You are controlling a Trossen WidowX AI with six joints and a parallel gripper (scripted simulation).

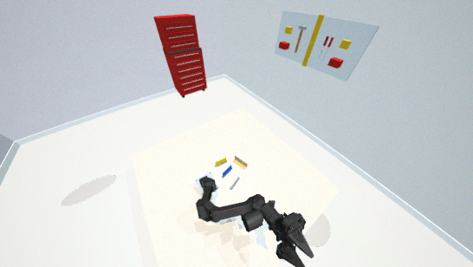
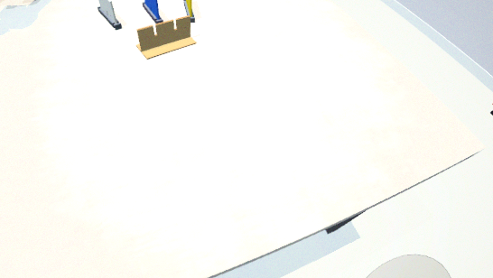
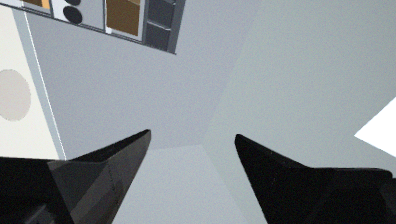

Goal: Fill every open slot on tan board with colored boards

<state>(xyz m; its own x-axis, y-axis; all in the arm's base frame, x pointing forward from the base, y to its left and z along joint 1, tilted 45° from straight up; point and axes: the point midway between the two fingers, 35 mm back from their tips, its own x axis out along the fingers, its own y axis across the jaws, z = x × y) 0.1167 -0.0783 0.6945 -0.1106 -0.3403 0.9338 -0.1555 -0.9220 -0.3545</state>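
The pincer (image 1: 307,260) (image 3: 194,136) gaped wide, with nothing between its fingers, well apart from the boards. Behind it the black arm (image 1: 234,210) reached back over the tabletop (image 1: 173,160) (image 2: 271,135). Farther off, the grey board (image 1: 235,183) (image 2: 107,11), the blue board (image 1: 227,171) (image 2: 152,9) and the yellow board (image 1: 221,161) (image 2: 189,8) each stood upright in a dark holder. Near them stood the tan board (image 1: 241,162) (image 2: 164,36), both slots open at its top edge. Beyond rose a red drawer cabinet (image 1: 184,56)

High top and closer exterior views, both down on the tabletop (image 1: 173,173) (image 2: 271,135); wrist view roomward
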